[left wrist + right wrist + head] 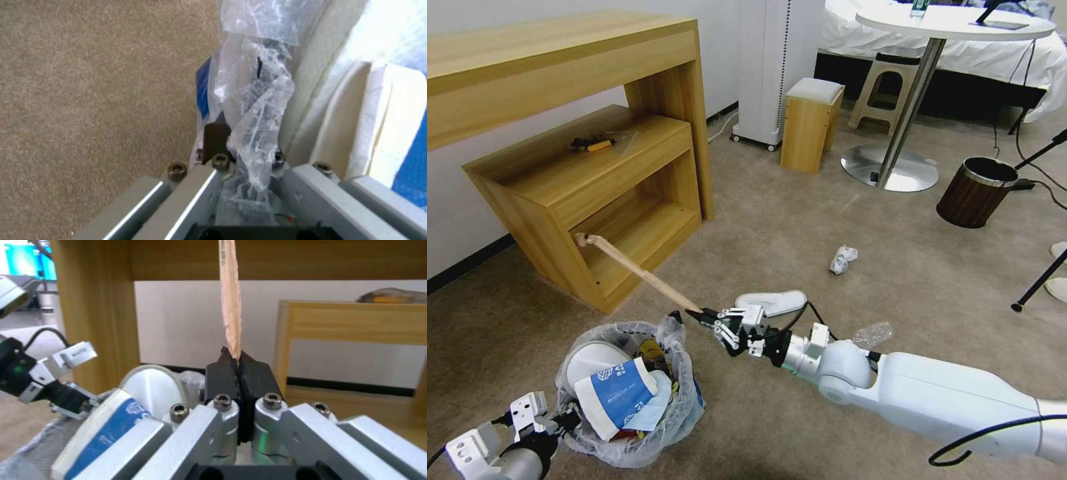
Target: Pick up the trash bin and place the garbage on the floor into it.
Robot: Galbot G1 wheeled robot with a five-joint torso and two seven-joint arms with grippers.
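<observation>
Right gripper [702, 313] pinching wooden stick [637, 270]

The right tool [697, 313] pinches a wooden stick [637, 270] just above the trash bin [627, 393], whose bag rim the left tool [564, 421] grips; a slipper [772, 302] lies on the floor [800, 220].

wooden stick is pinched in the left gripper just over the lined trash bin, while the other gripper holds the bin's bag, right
Not quite: the right gripper pinches the wooden stick, as the head view shows. The left gripper grips the bag at the trash bin rim.
</observation>
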